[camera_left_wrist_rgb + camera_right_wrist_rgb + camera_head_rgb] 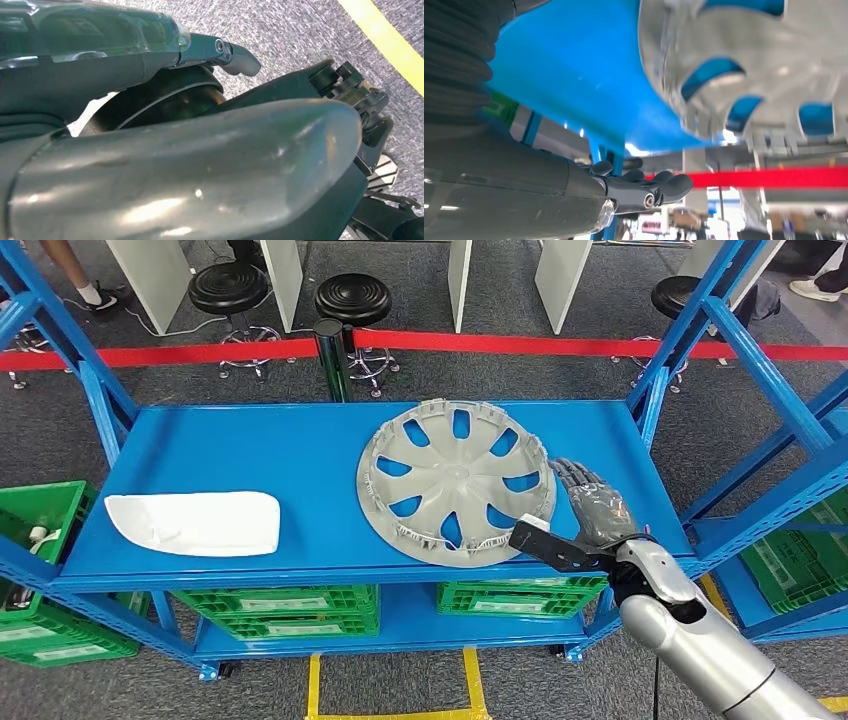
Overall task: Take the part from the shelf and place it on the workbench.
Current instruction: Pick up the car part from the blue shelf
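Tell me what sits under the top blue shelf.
Green crates sit on the lower level under the blue shelf, some bearing white labels. Their contents are covered by the shelf.

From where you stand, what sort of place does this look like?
Probably a factory or workshop demo area. A blue steel shelf holds car parts: a grey wheel cover and a white moulded part. Green parts bins sit below, and a red barrier tape ropes off the area.

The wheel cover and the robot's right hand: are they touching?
Cannot tell. In the head view the right hand lies beside the wheel cover; no contact or gap shows plainly.
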You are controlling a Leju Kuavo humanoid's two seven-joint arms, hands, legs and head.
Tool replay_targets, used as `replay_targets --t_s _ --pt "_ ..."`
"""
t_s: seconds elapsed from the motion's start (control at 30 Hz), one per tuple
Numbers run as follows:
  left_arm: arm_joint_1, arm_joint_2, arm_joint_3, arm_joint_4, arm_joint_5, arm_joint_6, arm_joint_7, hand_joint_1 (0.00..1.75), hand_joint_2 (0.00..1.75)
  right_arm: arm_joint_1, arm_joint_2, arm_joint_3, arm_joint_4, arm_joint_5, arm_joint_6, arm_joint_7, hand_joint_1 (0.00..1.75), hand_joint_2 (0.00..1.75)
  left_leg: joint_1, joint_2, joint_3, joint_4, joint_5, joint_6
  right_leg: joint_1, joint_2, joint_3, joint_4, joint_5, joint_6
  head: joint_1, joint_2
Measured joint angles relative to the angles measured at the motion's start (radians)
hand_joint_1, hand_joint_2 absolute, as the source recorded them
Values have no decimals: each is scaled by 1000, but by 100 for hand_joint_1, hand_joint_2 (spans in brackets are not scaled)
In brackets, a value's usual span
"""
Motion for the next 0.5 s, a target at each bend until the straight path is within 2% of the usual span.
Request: replay_targets --t_s 0.5 --pt "-1 0 -24 0 -3 -26 7 0 0 -10 49 89 150 -6 24 -19 0 175 0 -2 0 0 0 0 0 0 0 0 0 0 0 0"
